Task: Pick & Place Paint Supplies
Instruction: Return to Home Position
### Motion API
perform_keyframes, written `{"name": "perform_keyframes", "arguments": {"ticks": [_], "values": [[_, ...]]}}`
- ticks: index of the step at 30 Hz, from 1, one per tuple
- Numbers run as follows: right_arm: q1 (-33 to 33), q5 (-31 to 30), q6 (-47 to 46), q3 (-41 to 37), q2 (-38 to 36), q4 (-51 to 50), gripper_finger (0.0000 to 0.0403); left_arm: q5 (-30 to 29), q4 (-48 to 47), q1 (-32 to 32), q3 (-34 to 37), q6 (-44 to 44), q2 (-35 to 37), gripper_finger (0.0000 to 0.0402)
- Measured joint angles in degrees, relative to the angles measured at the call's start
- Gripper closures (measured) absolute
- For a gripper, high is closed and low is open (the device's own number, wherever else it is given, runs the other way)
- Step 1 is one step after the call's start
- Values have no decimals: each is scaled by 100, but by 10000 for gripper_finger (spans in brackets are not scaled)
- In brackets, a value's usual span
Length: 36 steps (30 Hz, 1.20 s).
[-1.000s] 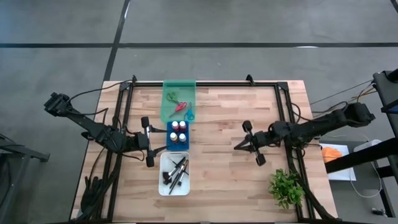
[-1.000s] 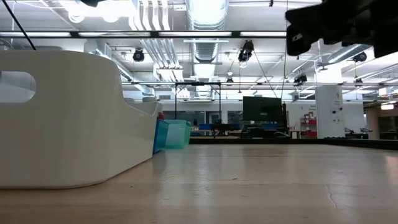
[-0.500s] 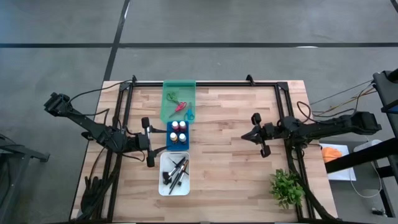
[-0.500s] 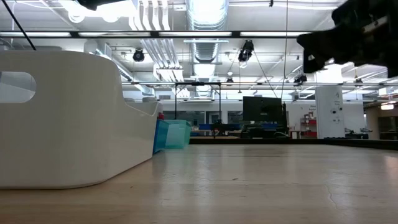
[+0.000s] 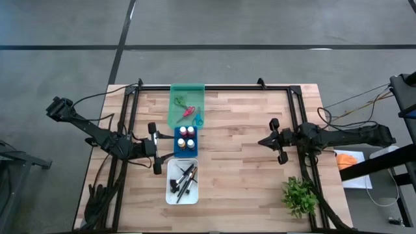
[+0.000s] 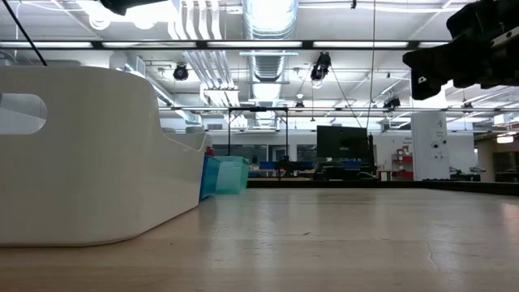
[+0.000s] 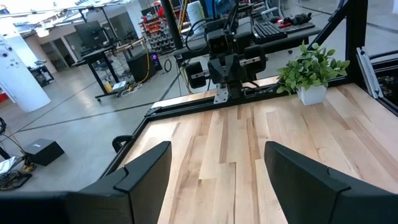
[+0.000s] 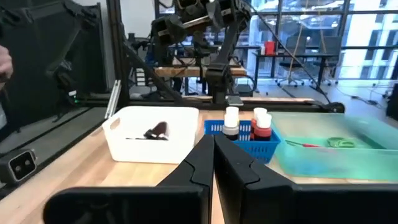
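Wide bare wood runs across the middle and right of the pale wooden desk [image 5: 234, 175], bounded by a black metal rail [image 5: 227, 87] along its far edge. Left of centre, three containers stand in a line from far to near. A translucent green plastic tray [image 5: 173, 112] sits against the far rail. Next comes a blue slotted basket [image 5: 176, 149], and nearest is a white plastic bin [image 5: 182, 199].

The green tray holds three small scissors [image 5: 189, 110], one each with red, green and blue handles. Four white-capped paint bottles [image 5: 182, 132] stand two by two in the basket. Thin dark-handled brushes [image 5: 185, 179] lie crossed in the bin, overlapping too much to count.

The left end effector [image 5: 155, 147] sits just left of the basket with its fingers spread wide. The right end effector [image 5: 261, 141] is over the right side of the desk, well apart from the containers. Its fingers are pressed together and point left. One leafy green potted plant [image 5: 299, 195] stands at the near right corner.
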<state>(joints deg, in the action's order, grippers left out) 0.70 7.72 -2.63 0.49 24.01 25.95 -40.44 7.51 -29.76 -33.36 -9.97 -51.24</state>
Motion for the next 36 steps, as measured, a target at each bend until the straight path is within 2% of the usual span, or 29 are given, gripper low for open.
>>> {"name": "perform_keyframes", "arguments": {"ticks": [10,18,23,28,32,34,36], "values": [[-79,-858,-17,0,-1271,-1436,395,-1,-7,0,2,196,0,135],[-571,-1685,-55,0,-2096,-2393,395,-1,24,9,127,265,0,135],[-784,-2009,-32,-2,-2153,-2358,395,-4,333,38,188,294,0,135],[-795,-2025,-118,-2,-1905,-2356,395,-158,519,131,259,96,4,138],[-795,-2031,-218,-2,-1652,-2356,395,-86,1631,145,972,-479,93,167],[-795,-2032,-232,-2,-1577,-2356,395,-42,2359,201,1403,-634,280,192],[-795,-2034,-234,-2,-1537,-2353,395,213,2640,302,1813,-621,589,221]]}}
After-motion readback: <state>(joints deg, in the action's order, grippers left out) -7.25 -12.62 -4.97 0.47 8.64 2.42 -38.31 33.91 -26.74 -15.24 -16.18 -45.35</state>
